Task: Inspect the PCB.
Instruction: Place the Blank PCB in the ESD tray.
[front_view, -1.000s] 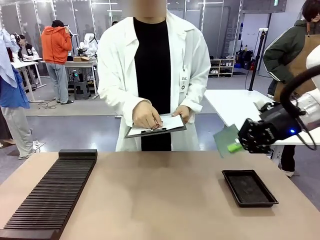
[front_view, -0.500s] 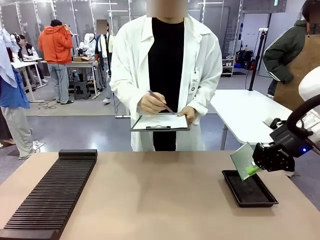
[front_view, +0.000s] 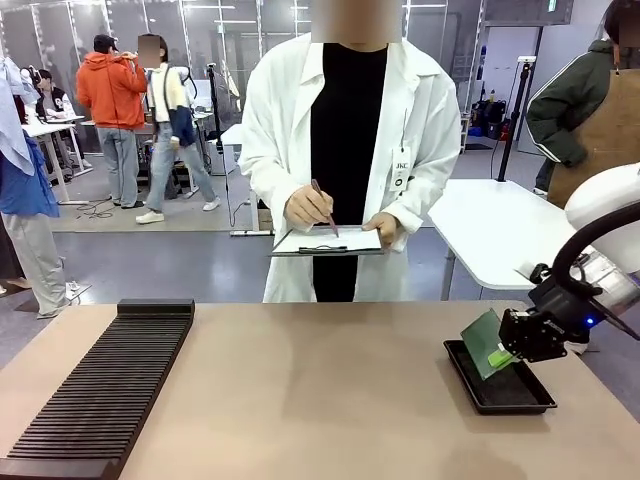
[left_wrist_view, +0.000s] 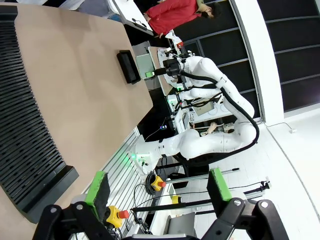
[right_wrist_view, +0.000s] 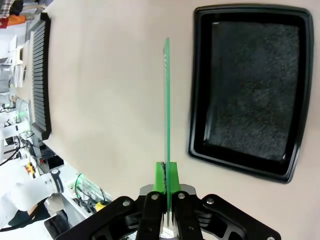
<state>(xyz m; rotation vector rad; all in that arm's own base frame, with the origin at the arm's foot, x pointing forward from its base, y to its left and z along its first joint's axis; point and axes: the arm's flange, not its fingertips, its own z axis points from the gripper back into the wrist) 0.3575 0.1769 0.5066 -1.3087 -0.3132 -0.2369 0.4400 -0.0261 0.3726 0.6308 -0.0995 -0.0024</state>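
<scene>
Two pincers differ — the right pincer (front_view: 503, 352) is clamped on the PCB (front_view: 483, 343), tilted just above the black tray (front_view: 520, 396) on the worktop (front_view: 300, 400), while the left pincer (left_wrist_view: 157, 190) gapes wide, empty.

PCB (front_view: 483, 343): thin flat green rectangular board, greyish-green face, held off the table at the right side, tilted with its face angled toward the left and near side. It hangs over the near-left part of the black tray (front_view: 520, 395), lower edge low, contact unclear. In the right wrist view it is edge-on (right_wrist_view: 166, 100), pinched at one short end between the green pads.
</scene>
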